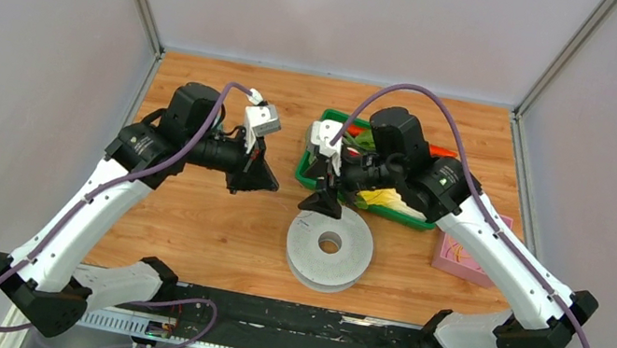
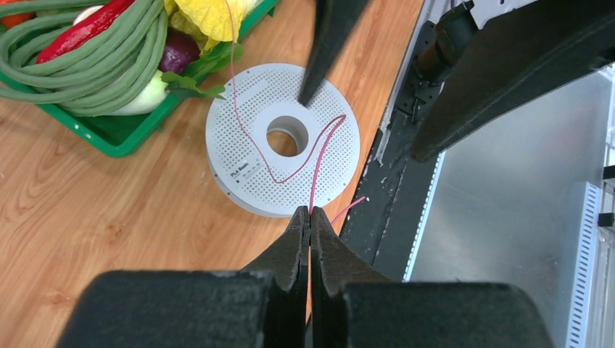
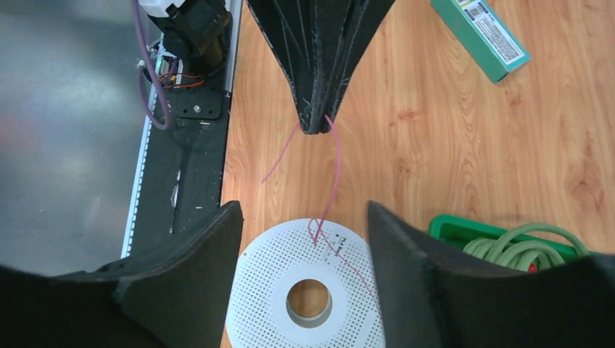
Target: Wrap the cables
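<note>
On the wooden table, near its front edge, the flat round spool lies white and perforated, just beside a green tray. The right gripper hangs above the spool's rim, fingers spread wide and holding nothing. The left gripper, off to the spool's side, is pinched tight on the cable, a thin pink strand curving across the spool's top face past the centre hole.

Our left gripper is pinched tight on the thin pink cable. Our right gripper hangs with its jaws spread wide, and both arms are bent inward.
</note>
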Controlling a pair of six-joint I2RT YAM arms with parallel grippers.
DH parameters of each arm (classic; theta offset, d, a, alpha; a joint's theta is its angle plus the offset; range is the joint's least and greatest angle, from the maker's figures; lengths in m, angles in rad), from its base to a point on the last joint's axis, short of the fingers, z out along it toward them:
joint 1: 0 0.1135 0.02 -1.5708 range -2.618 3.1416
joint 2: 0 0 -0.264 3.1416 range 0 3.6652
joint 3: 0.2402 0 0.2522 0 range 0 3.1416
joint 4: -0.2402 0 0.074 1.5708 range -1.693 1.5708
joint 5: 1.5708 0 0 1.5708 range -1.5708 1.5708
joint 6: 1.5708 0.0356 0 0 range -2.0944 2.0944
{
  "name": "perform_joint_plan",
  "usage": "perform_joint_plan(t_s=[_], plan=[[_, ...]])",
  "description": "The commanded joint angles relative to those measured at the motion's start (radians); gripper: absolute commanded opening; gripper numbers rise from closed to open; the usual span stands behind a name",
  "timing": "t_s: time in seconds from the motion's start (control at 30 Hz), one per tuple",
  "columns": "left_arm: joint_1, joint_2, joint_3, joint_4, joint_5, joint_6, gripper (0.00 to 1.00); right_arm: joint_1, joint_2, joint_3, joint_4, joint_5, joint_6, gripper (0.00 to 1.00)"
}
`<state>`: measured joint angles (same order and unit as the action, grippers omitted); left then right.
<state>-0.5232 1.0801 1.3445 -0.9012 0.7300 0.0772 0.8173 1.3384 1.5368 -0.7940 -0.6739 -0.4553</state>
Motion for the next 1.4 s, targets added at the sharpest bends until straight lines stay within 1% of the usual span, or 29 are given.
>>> perform_joint_plan(t_s=[0.0,0.1,0.17,0.2,0.23,0.27,0.33,0.37,0.7,0.87,1.03,1.1,1.23,1.33,1.37], plan=[[-0.003,-0.016,0.013,0.041,0.020,0.004,0.00,0.023,0.005,0.016,0.056,-0.006,0.035,0.56],[-0.004,-0.052,-0.033,0.120,0.052,-0.034,0.00,0.040,0.013,0.008,0.068,-0.007,0.061,0.38],[-0.003,-0.080,-0.073,0.186,0.045,-0.071,0.00,0.046,0.005,-0.006,0.076,-0.006,0.066,0.19],[-0.004,-0.091,-0.082,0.203,0.042,-0.071,0.00,0.046,0.004,-0.009,0.078,0.002,0.070,0.12],[-0.003,-0.095,-0.087,0.214,0.042,-0.071,0.00,0.045,0.002,-0.017,0.081,0.013,0.075,0.08],[-0.003,-0.100,-0.088,0.219,0.052,-0.071,0.00,0.045,-0.004,-0.023,0.087,0.025,0.075,0.00],[-0.003,-0.103,-0.091,0.220,0.063,-0.071,0.00,0.046,-0.011,-0.038,0.093,0.045,0.073,0.00],[-0.003,-0.106,-0.093,0.226,0.062,-0.097,0.00,0.045,-0.015,-0.040,0.091,0.048,0.072,0.00],[0.041,-0.166,-0.171,0.375,0.094,-0.208,0.00,0.040,-0.067,-0.095,0.087,0.062,0.078,0.00],[0.086,-0.190,-0.208,0.465,0.037,-0.290,0.00,0.040,-0.084,-0.112,0.088,0.022,0.098,0.00],[0.088,-0.218,-0.289,0.649,0.040,-0.485,0.00,0.043,-0.065,-0.101,0.101,0.014,0.110,0.00],[0.086,-0.220,-0.303,0.682,0.003,-0.542,0.00,0.043,-0.054,-0.092,0.096,0.008,0.110,0.00],[0.088,-0.230,-0.301,0.705,-0.034,-0.564,0.00,0.043,-0.059,-0.102,0.084,0.022,0.099,0.00],[0.088,-0.229,-0.292,0.685,-0.014,-0.522,0.00,0.045,-0.071,-0.104,0.067,0.060,0.078,0.00],[0.088,-0.230,-0.283,0.671,-0.008,-0.498,0.00,0.042,-0.076,-0.096,0.061,0.079,0.075,0.07]])
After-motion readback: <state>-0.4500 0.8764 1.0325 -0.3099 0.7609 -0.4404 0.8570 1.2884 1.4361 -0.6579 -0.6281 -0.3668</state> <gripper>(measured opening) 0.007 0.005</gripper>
